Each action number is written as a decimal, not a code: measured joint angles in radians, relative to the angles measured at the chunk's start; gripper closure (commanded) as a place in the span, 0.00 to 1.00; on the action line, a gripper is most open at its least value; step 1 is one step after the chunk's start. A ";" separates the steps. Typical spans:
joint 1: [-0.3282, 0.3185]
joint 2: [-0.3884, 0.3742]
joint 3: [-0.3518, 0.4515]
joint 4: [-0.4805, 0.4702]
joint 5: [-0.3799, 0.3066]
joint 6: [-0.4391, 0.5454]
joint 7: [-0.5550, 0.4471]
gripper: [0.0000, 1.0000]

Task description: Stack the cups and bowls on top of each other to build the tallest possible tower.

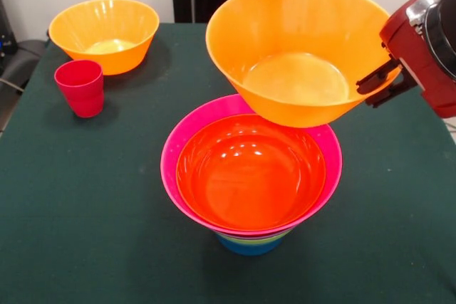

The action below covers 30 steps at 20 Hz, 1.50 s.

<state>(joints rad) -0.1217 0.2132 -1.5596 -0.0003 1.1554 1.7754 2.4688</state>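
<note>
At the right edge, the gripper (382, 81) pinches the rim of a large yellow-orange bowl (299, 55), its black fingers (376, 75) clamped on the wall. The bowl hangs tilted in the upper middle, above the tower (251, 176): an orange bowl (249, 172) nested in a pink bowl (187, 127), with green and blue layers mostly hidden beneath. At upper left stand 1 more yellow-orange bowl (104, 33) and a red cup (80, 87).

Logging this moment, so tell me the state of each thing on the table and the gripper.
gripper: shut on held yellow-orange bowl, tilted above the tower
tower: standing, orange bowl topmost
second yellow-orange bowl: upright, apart
red cup: upright, unstacked
</note>
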 measured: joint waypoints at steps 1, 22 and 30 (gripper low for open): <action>0.002 0.000 0.009 0.000 -0.008 -0.004 0.000 1.00; 0.033 -0.004 0.259 0.005 -0.248 -0.033 0.000 1.00; 0.051 -0.009 0.356 0.032 -0.329 -0.054 -0.003 1.00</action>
<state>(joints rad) -0.0704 0.2046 -1.2035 0.0318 0.8261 1.7217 2.4653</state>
